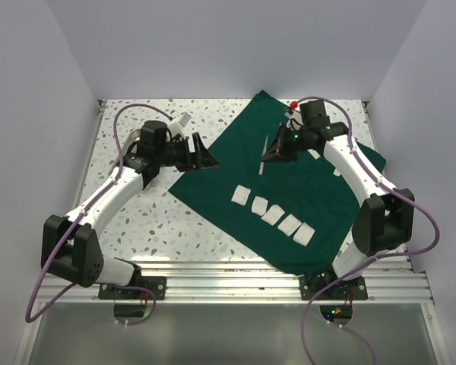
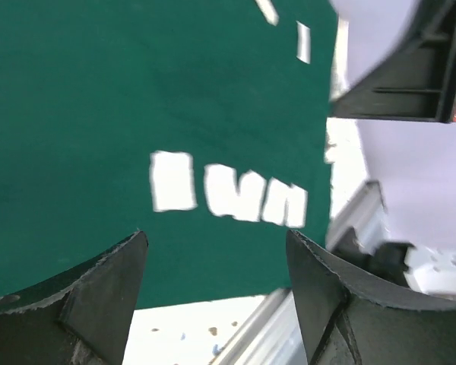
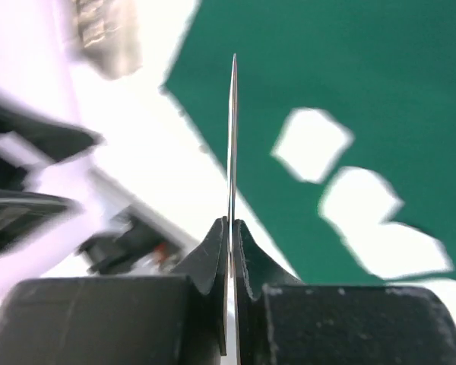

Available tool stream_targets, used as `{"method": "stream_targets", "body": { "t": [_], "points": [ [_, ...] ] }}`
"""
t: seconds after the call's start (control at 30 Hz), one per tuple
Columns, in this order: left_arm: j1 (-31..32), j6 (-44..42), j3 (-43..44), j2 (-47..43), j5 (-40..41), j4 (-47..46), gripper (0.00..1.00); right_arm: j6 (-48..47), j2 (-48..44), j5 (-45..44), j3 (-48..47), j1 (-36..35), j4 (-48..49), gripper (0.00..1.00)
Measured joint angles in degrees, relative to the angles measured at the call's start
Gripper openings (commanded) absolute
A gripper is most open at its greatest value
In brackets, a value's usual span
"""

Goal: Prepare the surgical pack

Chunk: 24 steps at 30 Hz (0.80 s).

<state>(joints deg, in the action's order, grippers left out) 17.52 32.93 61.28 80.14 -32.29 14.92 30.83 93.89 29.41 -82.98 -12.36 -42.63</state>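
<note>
The surgical pack is a dark green drape spread flat as a wide sheet over the table's middle and right. It also shows in the left wrist view and the right wrist view. Several white gauze squares lie in a slanted row on it, also seen in the wrist views. My right gripper is shut on a thin shiny metal piece, seen edge-on and held above the drape's far part. My left gripper is open and empty at the drape's left edge.
Two small white strips lie on the drape by the right arm. The speckled tabletop shows bare left of the drape. An aluminium rail runs along the near edge. White walls close in three sides.
</note>
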Motion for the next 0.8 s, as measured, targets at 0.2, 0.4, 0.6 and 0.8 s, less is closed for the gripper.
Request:
{"method": "stream_targets", "body": {
  "t": [0.2,0.4,0.6,0.8],
  "points": [
    [5.2,6.5,-4.6,-2.5,-4.0,-8.6,0.74,8.6,-0.5,8.6,1.0,-7.5,12.2,0.00],
    [5.6,9.4,-6.8,-4.8,-5.0,-11.9,0.73,14.6,-1.0,11.6,1.7,-10.3,19.2,0.00],
    [6.2,12.1,-8.2,-4.9,-5.2,-16.3,0.69,16.9,-1.0,12.6,1.7,-13.1,21.8,0.00],
    [6.6,13.8,-8.7,-4.8,-5.7,-18.5,0.53,17.9,-1.0,13.5,1.7,-14.4,22.9,0.00]
  ]
}}
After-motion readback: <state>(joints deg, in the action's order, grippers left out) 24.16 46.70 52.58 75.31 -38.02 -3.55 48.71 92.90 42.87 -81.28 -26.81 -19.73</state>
